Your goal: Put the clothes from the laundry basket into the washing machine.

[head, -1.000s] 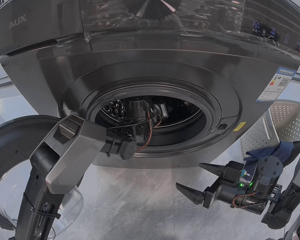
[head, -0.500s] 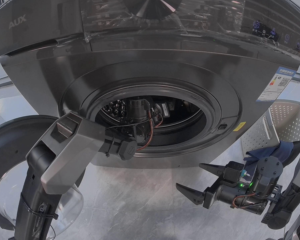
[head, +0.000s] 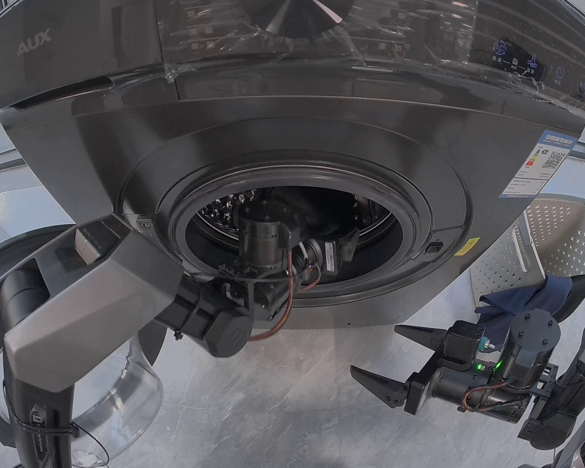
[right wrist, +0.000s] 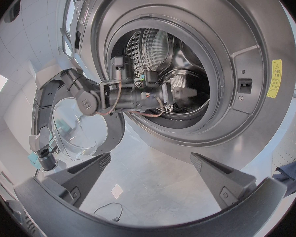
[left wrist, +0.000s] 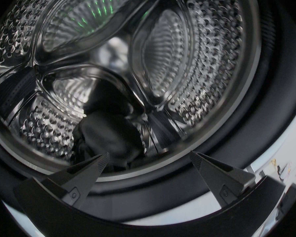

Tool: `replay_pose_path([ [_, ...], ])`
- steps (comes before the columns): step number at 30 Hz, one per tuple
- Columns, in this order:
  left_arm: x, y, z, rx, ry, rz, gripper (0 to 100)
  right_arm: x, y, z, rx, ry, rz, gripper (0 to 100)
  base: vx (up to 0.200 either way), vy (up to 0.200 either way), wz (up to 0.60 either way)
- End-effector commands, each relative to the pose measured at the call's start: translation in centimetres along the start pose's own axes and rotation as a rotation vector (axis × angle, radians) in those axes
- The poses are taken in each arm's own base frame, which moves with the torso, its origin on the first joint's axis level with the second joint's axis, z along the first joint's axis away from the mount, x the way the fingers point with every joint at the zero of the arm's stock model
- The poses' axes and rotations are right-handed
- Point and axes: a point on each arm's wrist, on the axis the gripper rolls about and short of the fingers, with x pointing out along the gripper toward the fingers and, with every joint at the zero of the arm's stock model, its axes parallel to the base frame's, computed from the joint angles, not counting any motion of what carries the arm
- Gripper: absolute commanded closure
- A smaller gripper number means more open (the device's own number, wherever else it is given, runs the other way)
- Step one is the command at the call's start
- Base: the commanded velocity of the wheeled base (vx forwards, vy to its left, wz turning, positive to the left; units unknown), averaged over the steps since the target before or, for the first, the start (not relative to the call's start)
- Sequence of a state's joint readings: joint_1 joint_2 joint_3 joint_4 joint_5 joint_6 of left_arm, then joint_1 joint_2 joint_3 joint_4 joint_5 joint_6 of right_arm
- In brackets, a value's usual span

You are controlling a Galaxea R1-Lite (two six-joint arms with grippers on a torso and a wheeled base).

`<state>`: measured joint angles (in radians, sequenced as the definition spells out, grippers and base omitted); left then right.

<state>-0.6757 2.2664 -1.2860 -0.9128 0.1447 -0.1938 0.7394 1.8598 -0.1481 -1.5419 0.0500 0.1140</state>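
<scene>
The left gripper (left wrist: 148, 154) has pulled back from the drum (left wrist: 200, 50), fingers (left wrist: 88, 171) spread wide, so the dark cloth (left wrist: 110, 139) is in.

A logo (head: 34, 41) is seen on the washing machine (head: 110, 138); a blue label (head: 539, 162) and a yellow sticker (head: 467, 246) are stuck on its front.
</scene>
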Motion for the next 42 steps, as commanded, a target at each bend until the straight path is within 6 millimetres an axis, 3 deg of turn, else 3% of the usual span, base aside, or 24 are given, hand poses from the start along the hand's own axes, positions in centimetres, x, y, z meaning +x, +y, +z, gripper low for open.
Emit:
replay_pose_path([
  [1,-9.4,-3.0,-1.3,0.083,0.122,-0.131,0,-3.1,0.2,0.2,-0.002,0.001,0.002,0,0.0,0.0,0.0],
  [7,-12.4,-3.4,-0.4,0.08,0.071,-0.165,0,-4.6,0.0,0.9,0.003,-0.045,-0.036,0,0.0,0.0,0.0],
  [12,-17.7,-1.8,1.2,0.118,0.011,-0.157,0,-7.3,-1.2,3.1,0.007,-0.18,-0.159,0,-0.2,0.0,0.0],
  [13,-18.0,-1.7,1.2,0.121,0.009,-0.156,0,-7.4,-1.3,3.2,0.007,-0.181,-0.165,0,-0.2,0.0,0.0],
  [15,-21.2,-0.9,1.5,0.128,0.004,-0.158,0,-8.7,-2.0,3.6,0.011,-0.192,-0.224,0,-0.2,0.0,0.0],
  [17,-23.1,-0.5,1.4,0.133,0.004,-0.16,0,-9.9,-2.3,3.7,0.014,-0.185,-0.265,0,-0.2,0.0,0.0],
  [24,-29.8,2.1,2.2,0.195,-0.084,-0.088,0,-15.2,-1.2,3.1,0.029,-0.153,-0.317,0,-0.2,0.0,0.0],
  [25,-29.9,2.2,2.2,0.197,-0.087,-0.085,0,-15.3,-1.2,3.0,0.029,-0.154,-0.318,0,-0.2,0.0,0.0],
  [26,-31.5,2.9,2.5,0.199,-0.124,-0.067,0,-16.8,-0.9,2.7,0.03,-0.163,-0.334,0,-0.2,0.0,0.0],
  [29,-33.6,3.9,2.3,0.19,-0.155,-0.036,0,-19.0,-0.9,2.2,0.022,-0.206,-0.412,0,-0.2,0.0,0.0],
  [30,-33.7,4.0,2.3,0.19,-0.157,-0.035,0,-19.0,-0.9,2.2,0.022,-0.208,-0.414,0,-0.2,0.0,0.0],
  [39,-40.5,6.4,1.4,0.128,-0.22,0.129,0,-22.1,-0.2,1.1,0.003,-0.305,-0.599,0,-0.133,0.0,0.0],
  [41,-40.5,6.4,1.4,0.128,-0.22,0.129,0,-22.1,-0.2,1.1,0.003,-0.305,-0.599,0,-0.2,0.0,0.0],
  [42,-42.3,6.7,0.5,0.134,-0.234,0.162,0,-22.7,0.0,0.5,-0.001,-0.328,-0.662,0,-0.2,0.0,0.0],
])
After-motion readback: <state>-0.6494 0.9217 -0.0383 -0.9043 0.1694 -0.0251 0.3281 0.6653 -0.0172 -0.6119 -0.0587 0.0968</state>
